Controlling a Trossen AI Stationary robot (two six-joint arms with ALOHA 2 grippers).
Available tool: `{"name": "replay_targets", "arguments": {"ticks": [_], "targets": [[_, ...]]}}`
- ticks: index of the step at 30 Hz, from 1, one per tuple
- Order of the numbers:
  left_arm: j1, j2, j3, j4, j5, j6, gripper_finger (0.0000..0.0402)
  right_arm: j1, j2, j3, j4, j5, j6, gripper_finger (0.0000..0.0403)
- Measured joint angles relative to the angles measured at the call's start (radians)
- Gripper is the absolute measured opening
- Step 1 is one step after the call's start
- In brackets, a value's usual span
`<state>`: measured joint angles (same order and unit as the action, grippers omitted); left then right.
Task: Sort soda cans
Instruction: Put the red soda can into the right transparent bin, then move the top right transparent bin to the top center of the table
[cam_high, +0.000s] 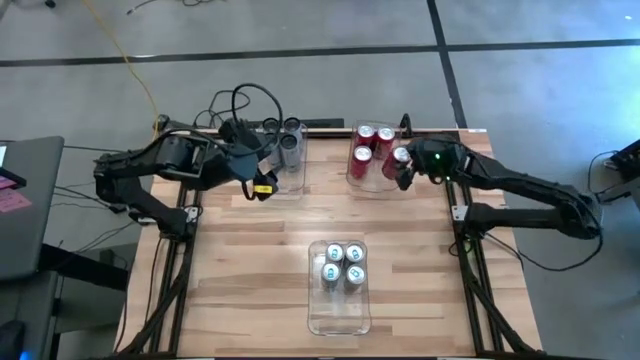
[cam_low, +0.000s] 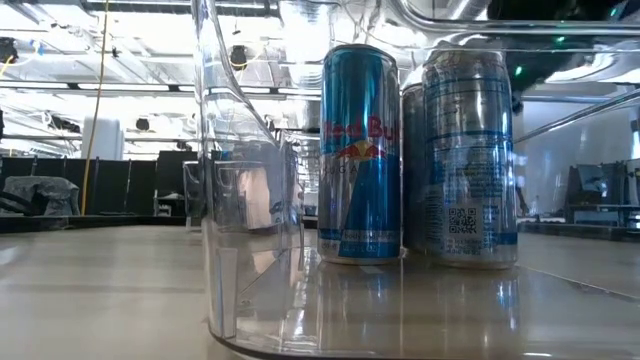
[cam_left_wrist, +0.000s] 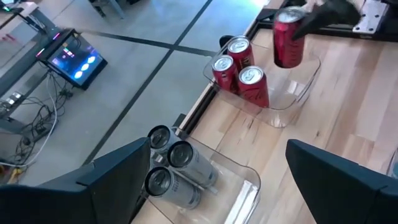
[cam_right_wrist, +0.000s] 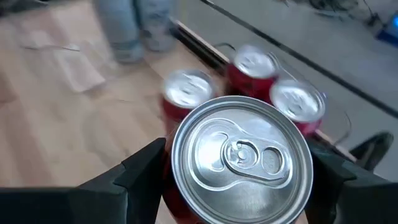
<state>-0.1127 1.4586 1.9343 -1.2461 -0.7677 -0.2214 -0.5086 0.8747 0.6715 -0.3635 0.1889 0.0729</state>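
1. The right tool (cam_high: 404, 168) has its fingers closed around a red can (cam_right_wrist: 241, 155), held tilted with the silver top facing the wrist camera. So the can's long axis is tilted.
2. The key relation: the held can hangs over the right edge of the clear bin (cam_left_wrist: 292, 93) at the far right of the counter (cam_high: 250, 260), just beside the three red cans (cam_left_wrist: 239, 62) already standing in it. The free spot looks to be straight below and a touch to the left, so I'd guess a short drop does it.
3. The left tool (cam_high: 262, 185) is spread wide with nothing in it, over the far-left bin of grey cans (cam_left_wrist: 177, 168).
4. Blue-silver cans (cam_high: 342, 265) sit in the near middle bin, well away from both arms.
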Motion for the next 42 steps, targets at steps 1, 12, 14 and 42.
{"name": "replay_targets", "arguments": {"ticks": [1, 12, 14, 42], "targets": [[0.000, 0.000, 0.000, 0.000, 0.000, 0.000, 0.0371, -0.024, 0.009, -0.016, 0.035, -0.018, -0.003, 0.0287], [0.000, 0.000, 0.000, -0.046, 0.000, -0.012, 0.0371, -0.154, 0.211, -0.087, 0.314, -0.147, -0.075, 0.0286], [0.000, 0.000, 0.000, -0.046, 0.000, -0.012, 0.0371, -0.156, 0.267, -0.090, 0.347, -0.152, -0.080, 0.0286], [-0.002, -0.007, -0.045, -0.151, -0.001, -0.121, 0.0371, -0.178, 0.173, -0.087, 0.398, -0.070, -0.008, 0.0363]]}}
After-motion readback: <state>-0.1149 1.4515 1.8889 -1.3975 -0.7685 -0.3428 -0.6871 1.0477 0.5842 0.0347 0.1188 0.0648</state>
